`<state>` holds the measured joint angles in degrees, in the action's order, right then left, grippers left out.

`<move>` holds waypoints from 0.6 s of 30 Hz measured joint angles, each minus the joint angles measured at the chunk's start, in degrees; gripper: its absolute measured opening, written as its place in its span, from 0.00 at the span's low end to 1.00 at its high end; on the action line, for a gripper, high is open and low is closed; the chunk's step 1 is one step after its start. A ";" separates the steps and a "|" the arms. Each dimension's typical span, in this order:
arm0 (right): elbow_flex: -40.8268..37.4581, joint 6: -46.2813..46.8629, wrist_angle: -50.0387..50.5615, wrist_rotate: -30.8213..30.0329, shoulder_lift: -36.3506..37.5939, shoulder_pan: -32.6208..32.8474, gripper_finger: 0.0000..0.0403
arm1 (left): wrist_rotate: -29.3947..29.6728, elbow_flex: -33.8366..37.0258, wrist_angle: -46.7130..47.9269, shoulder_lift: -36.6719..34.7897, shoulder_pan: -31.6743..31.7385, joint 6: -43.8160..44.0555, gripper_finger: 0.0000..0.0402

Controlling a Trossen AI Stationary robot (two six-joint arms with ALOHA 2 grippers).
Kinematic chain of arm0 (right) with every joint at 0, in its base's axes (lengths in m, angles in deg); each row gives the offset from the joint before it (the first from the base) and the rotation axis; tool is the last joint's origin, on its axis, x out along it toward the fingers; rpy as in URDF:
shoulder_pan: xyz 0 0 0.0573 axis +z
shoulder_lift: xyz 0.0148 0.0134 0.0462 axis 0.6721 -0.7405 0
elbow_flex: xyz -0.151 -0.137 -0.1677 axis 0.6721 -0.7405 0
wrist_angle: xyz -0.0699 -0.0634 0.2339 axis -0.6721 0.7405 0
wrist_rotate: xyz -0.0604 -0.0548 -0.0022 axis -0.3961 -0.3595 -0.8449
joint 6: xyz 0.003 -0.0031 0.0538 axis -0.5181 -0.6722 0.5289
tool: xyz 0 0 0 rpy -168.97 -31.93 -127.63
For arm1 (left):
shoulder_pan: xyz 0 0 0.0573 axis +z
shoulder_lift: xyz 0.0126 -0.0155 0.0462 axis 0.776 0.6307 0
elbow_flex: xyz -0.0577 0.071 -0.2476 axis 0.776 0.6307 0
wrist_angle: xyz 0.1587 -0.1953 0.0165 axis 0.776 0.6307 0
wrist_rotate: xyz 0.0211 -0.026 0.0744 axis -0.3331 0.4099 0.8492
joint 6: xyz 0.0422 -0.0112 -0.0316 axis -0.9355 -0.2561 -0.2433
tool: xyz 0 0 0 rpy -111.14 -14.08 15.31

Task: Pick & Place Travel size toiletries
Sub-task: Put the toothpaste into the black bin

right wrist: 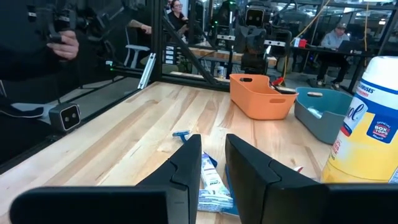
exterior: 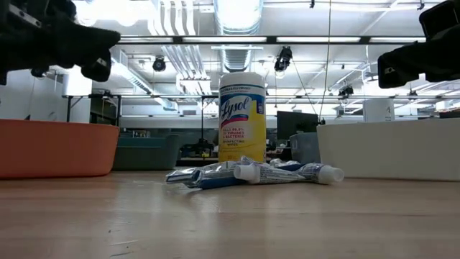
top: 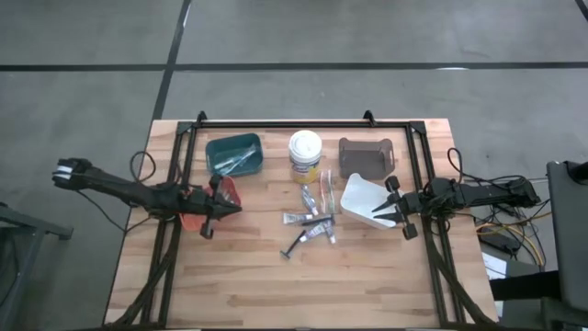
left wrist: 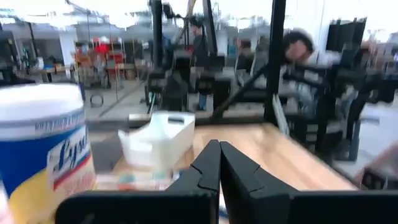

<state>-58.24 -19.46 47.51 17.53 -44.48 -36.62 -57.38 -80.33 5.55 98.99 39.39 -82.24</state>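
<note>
Toiletries (exterior: 251,173), small tubes and a razor, lie heaped mid-table in front of the wipes tub (top: 305,154), with the right gripper (top: 397,218) empty-handed, fingers slightly parted, over the white bin (top: 363,199) and the left gripper (top: 231,210) pinched closed, empty, above the orange bin (exterior: 57,147).

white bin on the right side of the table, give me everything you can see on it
The white bin is an open-topped tub of what looks like matte plastic, with a wall cutout handle in the left wrist view. It sits skewed on the wooden table, in front of the brown bin and right of the toiletry pile. No contents show. The right gripper hovers at its right edge; contact cannot be told.
</note>
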 joint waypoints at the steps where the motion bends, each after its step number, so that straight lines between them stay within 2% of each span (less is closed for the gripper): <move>1: 0.00 -0.01 -0.01 -0.02 0.00 0.00 0.18 | -0.02 -0.02 2.47 -1.71 0.00 -0.17 0.02; 13: 0.00 1.68 -0.08 0.00 -0.02 0.00 0.21 | -0.02 -0.04 19.40 -19.56 0.02 -5.13 0.02; 18: 0.02 12.36 -3.07 0.00 0.07 0.00 0.18 | -0.02 -0.02 27.73 -26.15 0.02 -5.73 0.02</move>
<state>-58.22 -7.10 44.43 17.53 -44.41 -36.62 -57.40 -80.35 33.28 72.84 39.41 -87.97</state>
